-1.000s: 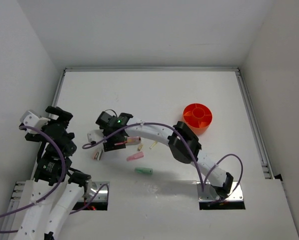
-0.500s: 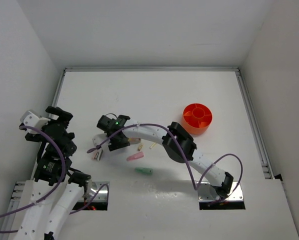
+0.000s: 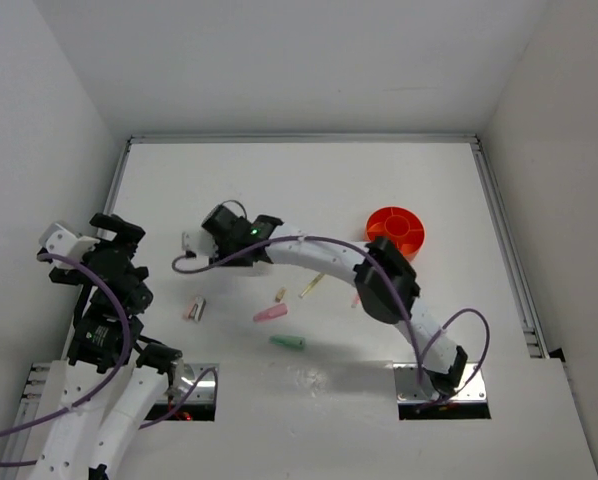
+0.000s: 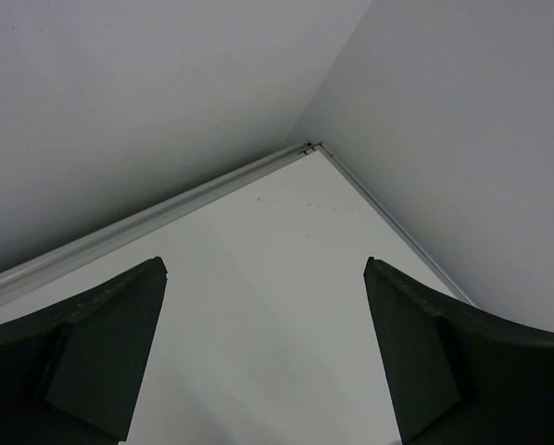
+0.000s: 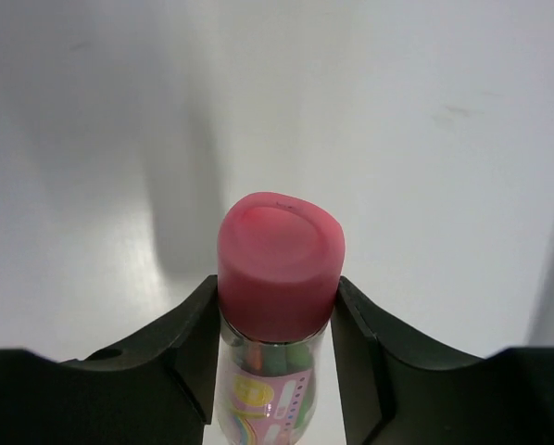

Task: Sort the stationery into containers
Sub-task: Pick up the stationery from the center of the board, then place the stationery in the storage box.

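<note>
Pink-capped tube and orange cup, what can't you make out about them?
Pink-capped tube: right wrist view, bottom edge cuts off its lower body.
Same tube, top view: too small, masked by the right hand.
Orange cup, top view: right arm covers its near rim.

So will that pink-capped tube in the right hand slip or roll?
Probably rigid: the right hand clamps the pink-capped tube without visible denting. Its smooth clear wall may be slippery. Being round, it would likely roll if laid down.
</note>
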Robot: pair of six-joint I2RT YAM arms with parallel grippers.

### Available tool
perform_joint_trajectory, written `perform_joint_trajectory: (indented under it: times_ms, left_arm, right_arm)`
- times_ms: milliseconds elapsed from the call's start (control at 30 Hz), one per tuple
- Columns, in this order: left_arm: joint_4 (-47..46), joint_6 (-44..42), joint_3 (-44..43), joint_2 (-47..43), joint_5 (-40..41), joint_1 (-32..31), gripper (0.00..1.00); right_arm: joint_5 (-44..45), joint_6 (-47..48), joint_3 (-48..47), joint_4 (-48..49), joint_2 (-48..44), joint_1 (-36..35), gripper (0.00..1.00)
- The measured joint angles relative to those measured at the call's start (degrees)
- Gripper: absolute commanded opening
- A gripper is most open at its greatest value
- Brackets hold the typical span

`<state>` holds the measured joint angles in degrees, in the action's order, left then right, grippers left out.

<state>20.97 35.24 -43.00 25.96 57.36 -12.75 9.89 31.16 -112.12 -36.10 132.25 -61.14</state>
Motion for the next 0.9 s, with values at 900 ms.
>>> perform_joint_trajectory:
  times_ms: [900]
  left_arm:
    - [-9.46, -13.38, 0.90, 15.78, -48.24, 0.00, 0.80]
  right_arm:
    - [1.01, -32.76, 71.69, 52.89, -67.67, 43.67, 0.00]
